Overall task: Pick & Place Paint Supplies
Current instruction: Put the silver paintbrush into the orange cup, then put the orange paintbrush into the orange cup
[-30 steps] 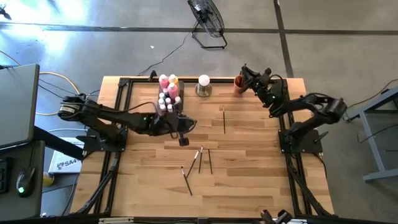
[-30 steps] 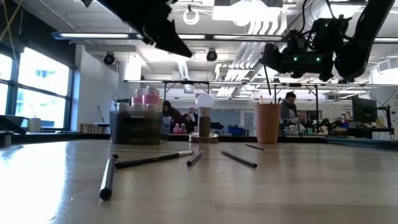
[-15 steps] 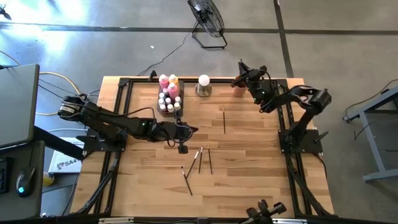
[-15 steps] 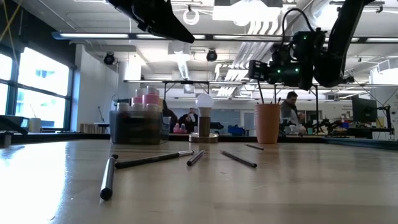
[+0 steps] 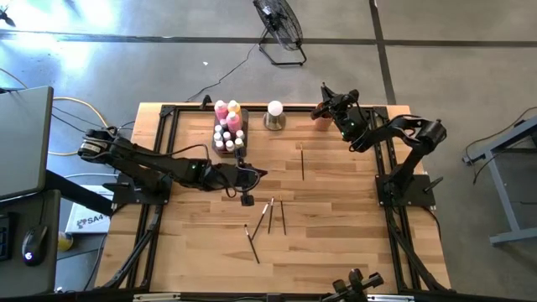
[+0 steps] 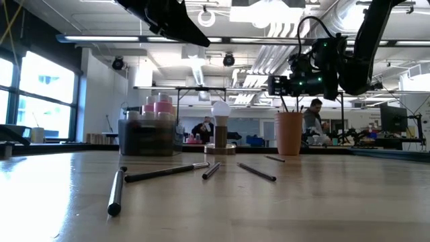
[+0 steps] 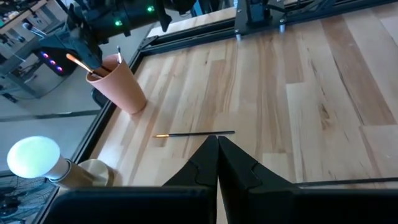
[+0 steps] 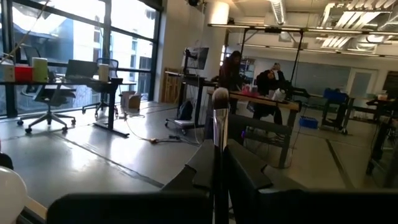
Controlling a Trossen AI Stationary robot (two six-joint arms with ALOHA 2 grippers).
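Worktop of pale wood planks is seen from above, framed by dark rails, with both arms reaching over it. At its far edge a grey tray is packed with paint bottles, pink and yellow ones behind tiny white-capped ones; a white ball on a metal base stands just beside it, and an orange cup is set farther along the same edge. The right hand is held directly above that cup, its fingers pinched on a brush whose bristle tip points up between them; other brush handles already stick out of the cup. The left hand hangs over the middle of the worktop with its fingers pressed together on nothing. A single brush lies alone between the two hands, well apart from either. A loose cluster of brushes is spread on the near side, just beyond the left hand.
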